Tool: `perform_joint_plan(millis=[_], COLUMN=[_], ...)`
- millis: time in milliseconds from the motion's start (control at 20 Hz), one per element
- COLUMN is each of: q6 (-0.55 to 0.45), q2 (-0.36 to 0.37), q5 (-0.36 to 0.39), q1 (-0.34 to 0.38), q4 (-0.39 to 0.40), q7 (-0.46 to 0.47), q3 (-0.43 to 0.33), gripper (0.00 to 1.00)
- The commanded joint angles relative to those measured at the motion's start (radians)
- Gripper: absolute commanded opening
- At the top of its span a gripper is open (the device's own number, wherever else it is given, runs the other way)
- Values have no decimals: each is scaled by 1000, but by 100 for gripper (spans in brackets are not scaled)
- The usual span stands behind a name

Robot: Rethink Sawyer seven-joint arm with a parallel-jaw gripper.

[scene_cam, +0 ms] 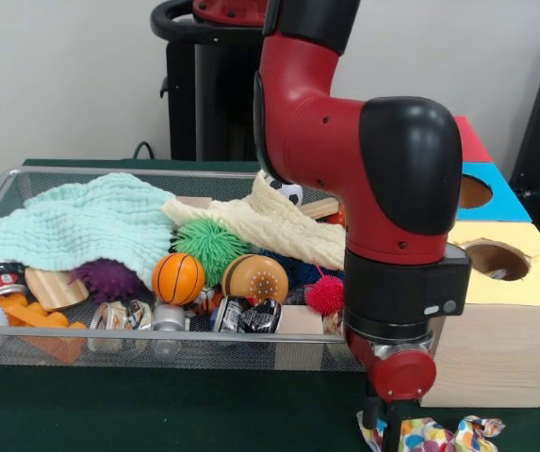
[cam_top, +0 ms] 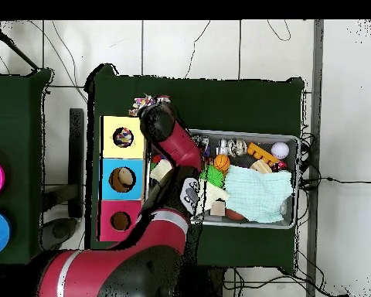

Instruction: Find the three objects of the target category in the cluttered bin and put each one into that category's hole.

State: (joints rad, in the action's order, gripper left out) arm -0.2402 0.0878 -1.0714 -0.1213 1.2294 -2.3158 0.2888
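- While my arm point(scene_cam: 364, 141) hangs past the bin's point(scene_cam: 6, 184) end, my gripper point(scene_cam: 394, 428) sits low at a crumpled wrapper point(scene_cam: 439, 435), grip unclear.
- Bin: cloths, balls, cans.
- Yellow hole point(cam_top: 123, 138) holds something; next, make sure of the wrapper.

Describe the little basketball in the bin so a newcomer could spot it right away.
Start at the wire mesh bin and find the mint green cloth draped over its contents. Just below that cloth's edge, beside a spiky green ball, sits the little basketball. It is the only smooth orange ball with black seam lines; the ball next to it is tan and dotted.
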Motion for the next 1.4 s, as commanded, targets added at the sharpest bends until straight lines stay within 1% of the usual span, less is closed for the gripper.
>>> perform_joint_plan(millis=[50,150,400,800,1150,1350,1400], q6=[-127,-134,-161,-132,-71,-68,-61], q2=[-12,-16,-41,-49,-45,-50,-48], q5=[35,33,31,33,32,32,32], q1=[-24,-30,-54,-46,-24,-34,-34], q4=[56,54,33,44,70,64,66], q7=[-277,-287,-338,-307,-253,-260,-255], q3=[-52,-51,-10,-17,-60,-57,-60], gripper=[100,100,100,100,100,100,0])
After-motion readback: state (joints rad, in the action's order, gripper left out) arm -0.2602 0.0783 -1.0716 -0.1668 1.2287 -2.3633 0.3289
